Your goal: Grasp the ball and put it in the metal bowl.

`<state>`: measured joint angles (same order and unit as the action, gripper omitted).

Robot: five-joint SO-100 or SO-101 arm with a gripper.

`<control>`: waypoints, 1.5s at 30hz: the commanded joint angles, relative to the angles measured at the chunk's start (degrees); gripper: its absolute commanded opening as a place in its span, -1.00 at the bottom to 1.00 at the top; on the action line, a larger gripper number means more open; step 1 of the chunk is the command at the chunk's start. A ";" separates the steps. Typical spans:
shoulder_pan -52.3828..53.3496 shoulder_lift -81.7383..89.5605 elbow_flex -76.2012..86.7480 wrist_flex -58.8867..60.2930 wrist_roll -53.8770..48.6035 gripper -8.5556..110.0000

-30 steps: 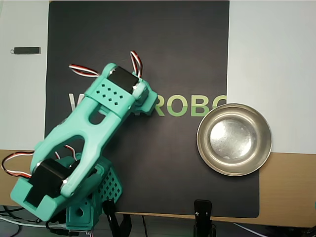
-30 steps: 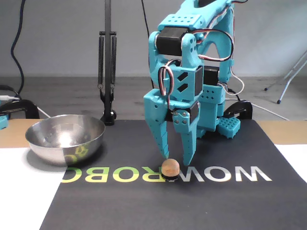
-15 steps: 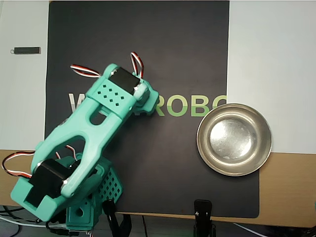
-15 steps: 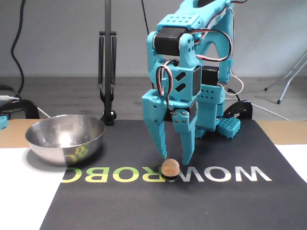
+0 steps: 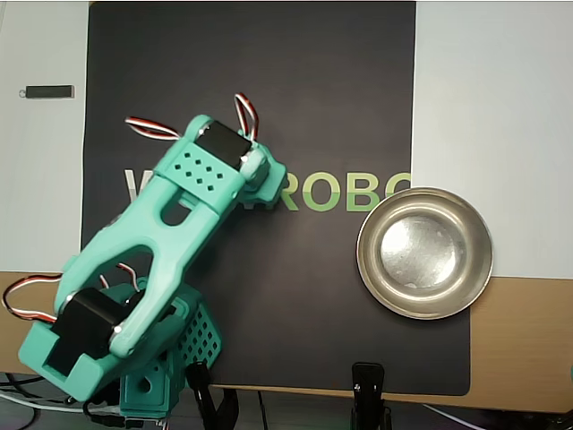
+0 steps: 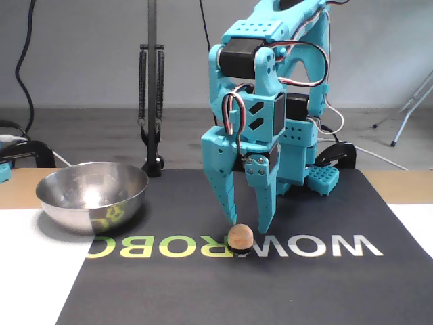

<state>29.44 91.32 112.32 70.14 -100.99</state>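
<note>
The ball (image 6: 239, 238) is a small tan sphere on the black mat, resting on the printed letters. My teal gripper (image 6: 248, 223) points straight down close to it. It is open, with one fingertip right behind the ball and the other off to its right in the fixed view, and holds nothing. In the overhead view the arm's wrist (image 5: 242, 161) hides both the fingers and the ball. The metal bowl (image 6: 74, 206) stands empty to the left of the ball in the fixed view. In the overhead view it (image 5: 466, 287) is at the right edge of the mat.
The black mat (image 5: 313, 107) lies on a white and wood tabletop. The arm's base (image 5: 152, 367) sits at the mat's lower left in the overhead view. A small dark stick (image 5: 49, 91) lies at the far left. A black clamp (image 5: 369, 385) grips the near edge. A lamp stand (image 6: 151, 101) rises behind the bowl.
</note>
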 commanded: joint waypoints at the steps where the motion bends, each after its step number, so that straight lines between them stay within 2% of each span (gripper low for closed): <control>1: -0.44 0.18 -1.05 -0.18 -0.35 0.04; 14: -0.53 -4.04 -1.14 -3.69 -0.26 0.04; 45: -0.62 -4.75 -1.14 -3.69 -0.35 0.04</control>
<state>29.09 86.40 112.32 66.62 -100.99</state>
